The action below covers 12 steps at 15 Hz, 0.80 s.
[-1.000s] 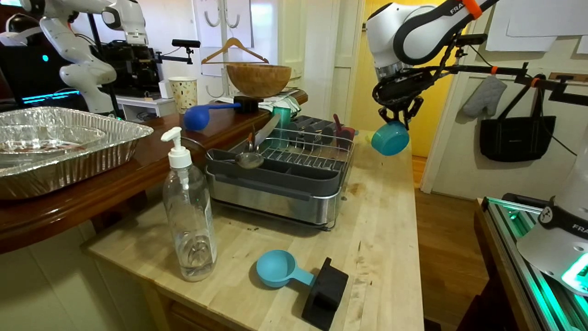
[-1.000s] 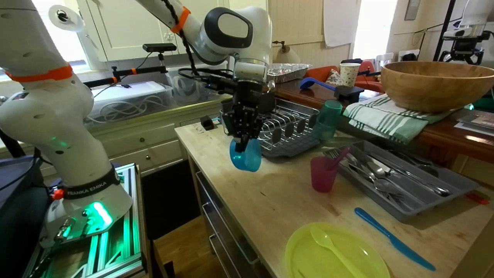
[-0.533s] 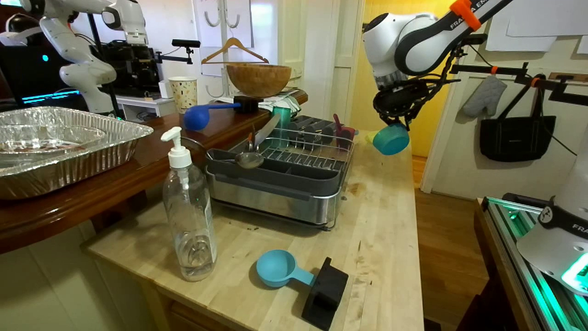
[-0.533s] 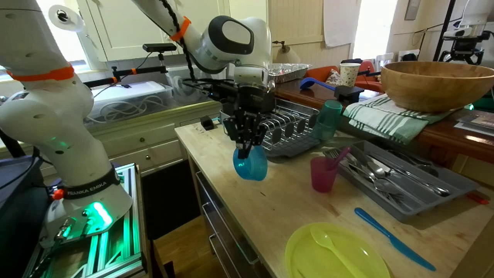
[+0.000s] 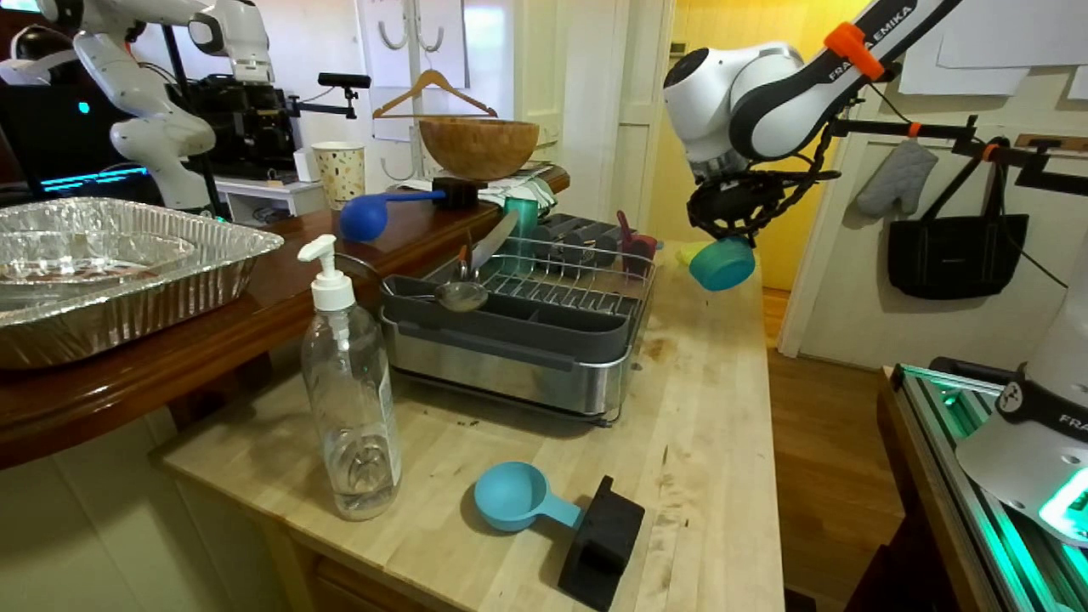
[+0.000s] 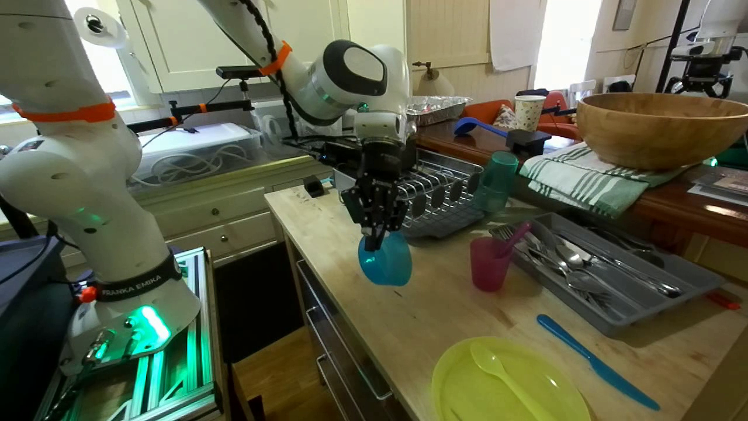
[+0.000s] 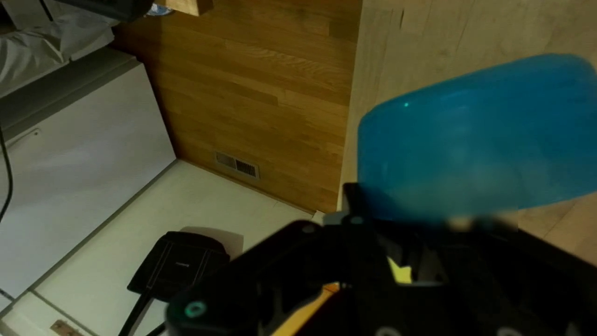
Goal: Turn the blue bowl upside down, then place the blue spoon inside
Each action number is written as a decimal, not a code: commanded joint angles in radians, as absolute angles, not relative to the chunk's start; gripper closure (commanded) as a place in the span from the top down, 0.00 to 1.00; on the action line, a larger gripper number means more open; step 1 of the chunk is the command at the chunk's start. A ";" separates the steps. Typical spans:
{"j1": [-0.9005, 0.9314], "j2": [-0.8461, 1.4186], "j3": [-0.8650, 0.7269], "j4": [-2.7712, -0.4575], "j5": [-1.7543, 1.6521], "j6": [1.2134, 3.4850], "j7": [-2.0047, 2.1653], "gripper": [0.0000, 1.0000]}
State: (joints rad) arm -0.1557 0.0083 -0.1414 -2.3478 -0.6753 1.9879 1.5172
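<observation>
Blue and translucent, the blue bowl [image 7: 471, 140] fills the right side of the wrist view, tilted, its wall against the tips of the gripper [image 6: 374, 238]. The fingers [image 7: 355, 200] are drawn nearly together and appear to pinch its edge; the contact itself is blurred, but the bowl hangs just past the tips, seemingly clear of any support. Which way its mouth faces I cannot tell. I judge the turning-over to be the step in hand, not yet done. The next move calls for levelling the bowl, lowering it squarely to the pale wooden table [image 6: 421, 310] and only then letting go; since a spoon must go inside, the mouth probably ought to end upward. Near the bowl on that table stand the pink cup [image 6: 486, 272] and the dish rack [image 5: 518, 378]. Farther off, in an exterior view, lies a light-blue scoop [image 5: 514, 497]; on the dark counter [image 5: 255, 314] is a blue ladle [image 5: 365, 217]. Which of these, if either, the task means I cannot tell.
</observation>
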 commanded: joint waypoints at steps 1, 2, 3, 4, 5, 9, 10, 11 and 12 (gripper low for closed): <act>-0.150 0.021 -0.144 -2.380 -0.735 2.057 1.596 0.02; -0.151 0.026 -0.145 -2.385 -0.748 2.074 1.613 0.02; -0.152 0.029 -0.147 -2.388 -0.758 2.084 1.625 0.02; -0.152 0.033 -0.148 -2.392 -0.767 2.096 1.639 0.02; -0.152 0.035 -0.149 -2.395 -0.777 2.107 1.652 0.02; -0.153 0.046 -0.152 -2.406 -0.801 2.143 1.685 0.02; -0.153 0.049 -0.153 -2.408 -0.804 2.148 1.690 0.02; -0.152 0.055 -0.153 -2.409 -0.804 2.152 1.695 0.02; -0.152 0.059 -0.153 -2.411 -0.802 2.157 1.697 0.02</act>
